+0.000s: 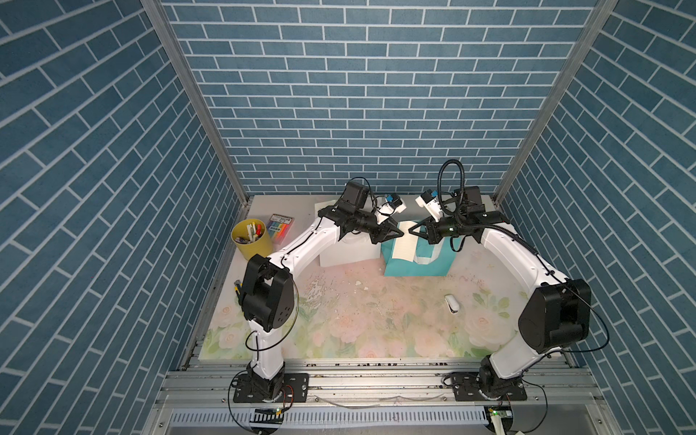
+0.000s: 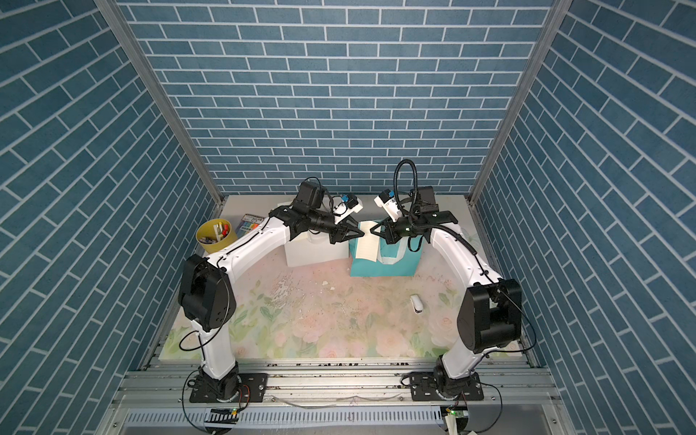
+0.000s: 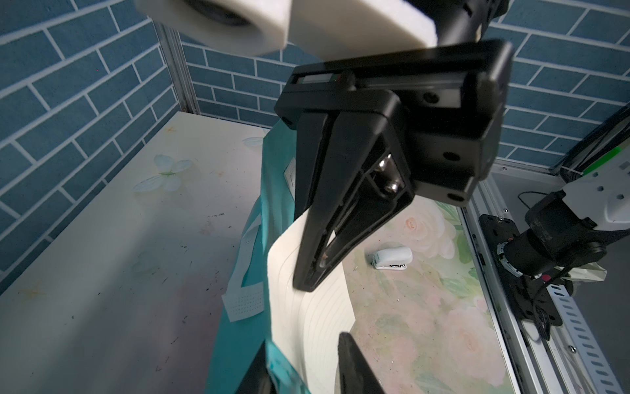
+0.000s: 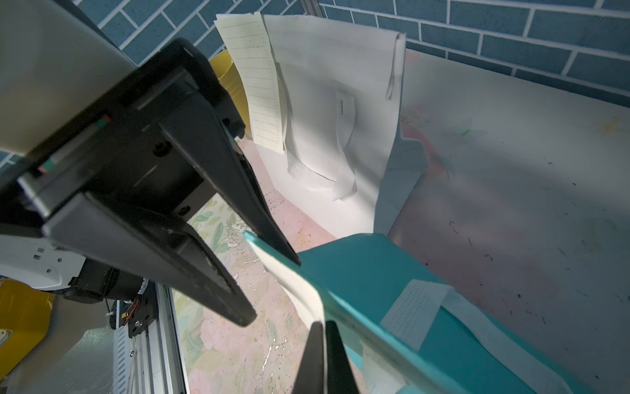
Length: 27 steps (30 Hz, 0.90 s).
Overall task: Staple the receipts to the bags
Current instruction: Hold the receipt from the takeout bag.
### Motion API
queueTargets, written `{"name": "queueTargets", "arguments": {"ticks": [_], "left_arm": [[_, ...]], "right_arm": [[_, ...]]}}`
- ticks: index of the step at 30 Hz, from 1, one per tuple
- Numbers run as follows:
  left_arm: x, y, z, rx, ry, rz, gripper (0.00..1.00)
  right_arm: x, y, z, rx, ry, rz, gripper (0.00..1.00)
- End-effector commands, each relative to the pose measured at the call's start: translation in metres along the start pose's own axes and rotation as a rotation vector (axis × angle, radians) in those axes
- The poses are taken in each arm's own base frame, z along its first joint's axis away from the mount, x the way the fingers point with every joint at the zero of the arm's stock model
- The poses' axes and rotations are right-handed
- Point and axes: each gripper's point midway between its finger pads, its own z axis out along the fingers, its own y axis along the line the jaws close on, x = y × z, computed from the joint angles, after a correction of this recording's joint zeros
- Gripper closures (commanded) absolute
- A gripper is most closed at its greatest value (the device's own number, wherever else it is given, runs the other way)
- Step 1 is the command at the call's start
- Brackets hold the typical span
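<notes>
Top views: my left hand (image 1: 400,234) and right hand (image 1: 411,231) meet over the teal bag (image 1: 425,265) at the worktop's (image 1: 339,320) far side. The stapler (image 1: 451,303) lies untouched, well apart.

Left wrist: right hand (image 3: 306,285) is clenched on the receipt (image 3: 317,317), pinning it to the bag's raised edge.

Right wrist: left hand (image 4: 272,290) is released, its jaws straddling that corner. The second receipt (image 4: 252,82) lies along the white bag (image 4: 334,102) — stapled or not, I can't tell.

We're aligning paper, I'd say — next, left clamps so right can fetch the stapler.
</notes>
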Motion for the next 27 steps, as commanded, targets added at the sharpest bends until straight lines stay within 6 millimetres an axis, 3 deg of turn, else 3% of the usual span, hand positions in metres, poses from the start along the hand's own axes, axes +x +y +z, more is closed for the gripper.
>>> {"name": "queueTargets", "arguments": {"ticks": [1, 12, 14, 19, 22, 25, 27], "left_arm": [[0.009, 0.001, 0.004, 0.009, 0.011, -0.017, 0.74], [0.013, 0.004, 0.006, -0.003, 0.020, -0.022, 1.00], [0.014, 0.006, 0.006, -0.017, 0.023, -0.026, 1.00], [0.013, 0.019, 0.001, -0.115, 0.009, -0.023, 1.00], [0.011, 0.028, -0.002, -0.184, -0.001, -0.026, 1.00], [0.010, 0.033, -0.003, -0.225, -0.012, -0.033, 1.00], [0.009, 0.033, -0.003, -0.239, -0.015, -0.032, 1.00]], "right_arm": [[-0.004, 0.002, 0.003, -0.018, -0.008, -0.039, 1.00], [-0.004, 0.003, 0.001, -0.012, -0.010, -0.043, 1.00], [-0.007, 0.001, -0.003, 0.025, -0.021, -0.034, 0.78], [-0.010, 0.003, -0.030, 0.175, -0.069, -0.028, 0.58], [0.006, 0.009, -0.052, 0.275, -0.044, -0.014, 0.51], [0.034, 0.007, -0.077, 0.419, 0.020, 0.045, 0.32], [0.054, 0.009, -0.092, 0.492, 0.060, 0.101, 0.26]]}}
